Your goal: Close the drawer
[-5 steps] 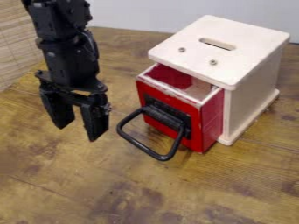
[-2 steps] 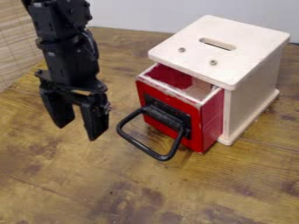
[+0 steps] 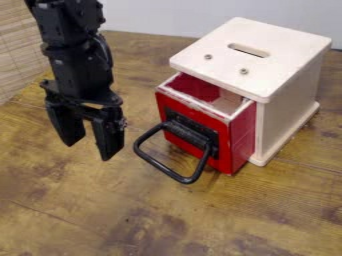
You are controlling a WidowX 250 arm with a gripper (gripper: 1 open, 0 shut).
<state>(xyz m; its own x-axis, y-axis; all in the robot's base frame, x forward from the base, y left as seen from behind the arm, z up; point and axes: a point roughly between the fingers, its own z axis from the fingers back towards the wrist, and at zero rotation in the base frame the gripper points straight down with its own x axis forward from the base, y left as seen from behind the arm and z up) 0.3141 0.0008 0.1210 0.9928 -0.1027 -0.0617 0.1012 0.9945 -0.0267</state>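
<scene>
End effector (image 3: pixel 88 138) beside drawer (image 3: pixel 206 125), its handle (image 3: pixel 174 152) facing lower left, drawer partly open

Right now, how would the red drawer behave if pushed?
The drawer looks rigid, so it probably won't flex. Sitting partly inside the cabinet, it would likely slide inward rather than tip.

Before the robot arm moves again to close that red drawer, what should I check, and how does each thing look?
- Drawer still open, so there is work to do: ok
- Handle in plain view: ok
- Gripper away from the handle, not snagged: ok
- Gripper lined up to push the drawer's front: not ok, it is off to one side
- Inside of the drawer free of things that could jam: cannot tell, partly hidden
</scene>
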